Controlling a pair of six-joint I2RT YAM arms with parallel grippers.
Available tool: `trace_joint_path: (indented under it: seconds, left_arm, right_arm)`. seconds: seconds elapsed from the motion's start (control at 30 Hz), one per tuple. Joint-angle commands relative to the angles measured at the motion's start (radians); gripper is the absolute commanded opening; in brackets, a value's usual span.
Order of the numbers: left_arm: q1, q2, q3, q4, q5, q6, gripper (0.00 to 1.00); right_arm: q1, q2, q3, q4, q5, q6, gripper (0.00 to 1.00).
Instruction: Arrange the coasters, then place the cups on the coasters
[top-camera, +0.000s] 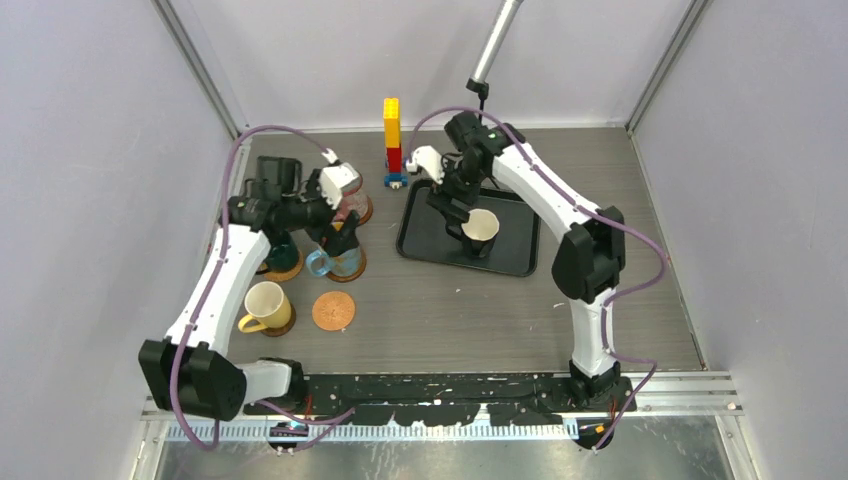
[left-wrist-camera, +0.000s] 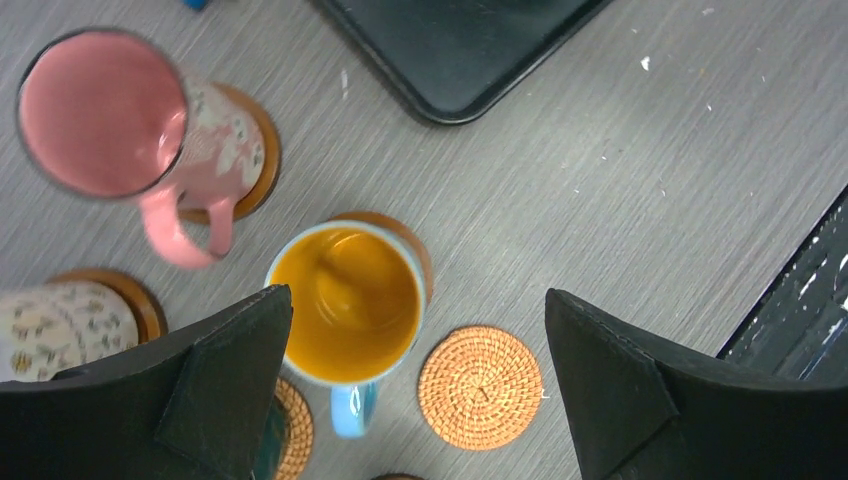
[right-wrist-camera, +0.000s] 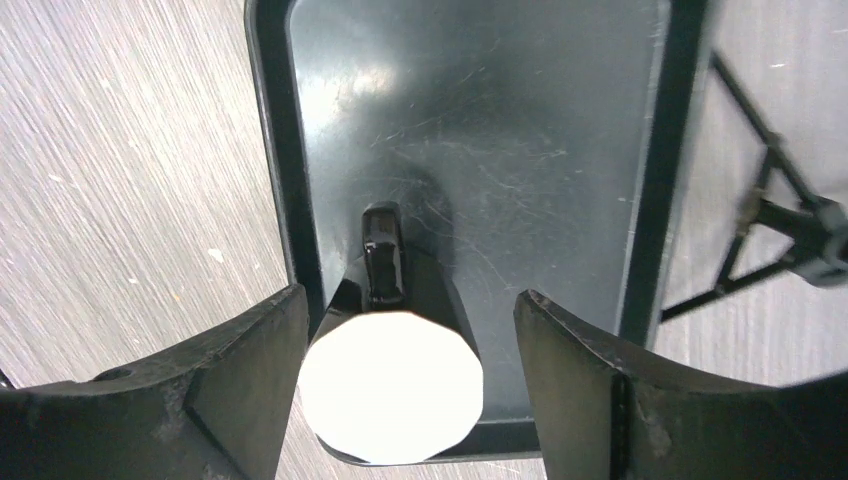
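Only one cup is left to put on a coaster. The pink mug (left-wrist-camera: 95, 110), the blue mug with the orange inside (left-wrist-camera: 345, 300), the white mug with little patterns (left-wrist-camera: 60, 325), the dark teal mug (top-camera: 280, 250) and the cream-yellow mug (top-camera: 265, 303) each sit on a round coaster at the left. The dark mug with the white inside (right-wrist-camera: 390, 385) stands on the flat black tray (right-wrist-camera: 500, 150), close to its edge. The right gripper (right-wrist-camera: 408, 300) is just above this mug, jaws apart and not squeezing it. The left gripper (left-wrist-camera: 418, 298) hangs above the blue mug, jaws wide apart, holding nothing. One round tan woven coaster (top-camera: 333, 310) lies bare near the blue and yellow mugs. I think the next move is for the right jaws to move clear of the dark mug. The left arm is close by, so it must go with care.
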Motion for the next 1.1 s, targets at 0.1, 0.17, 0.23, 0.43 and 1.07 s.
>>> trace_joint_path:
  seconds: [0.1, 0.17, 0.23, 0.43, 1.07]
  left_arm:
    - [-0.225, 0.166, 0.141, 0.010, -0.087, 0.075, 1.00]
    - [-0.285, 0.245, 0.195, 0.011, -0.090, 0.086, 1.00]
    - [-0.329, 0.326, 0.260, 0.005, -0.096, 0.111, 0.99]
    - [-0.399, 0.543, 0.424, 0.013, -0.055, 0.192, 0.91]
    - [-0.552, 0.942, 0.797, -0.052, -0.078, 0.355, 0.59]
  right_arm:
    - [-0.112, -0.258, -0.070, 0.102, -0.105, 0.220, 0.82]
    - [-0.160, -0.321, -0.151, 0.137, -0.132, 0.277, 0.82]
    - [-0.209, -0.386, -0.249, 0.170, -0.157, 0.322, 0.82]
    - [-0.359, -0.537, -0.473, 0.235, -0.201, 0.447, 0.82]
    - [-0.577, -0.577, -0.556, 0.253, -0.239, 0.516, 0.82]
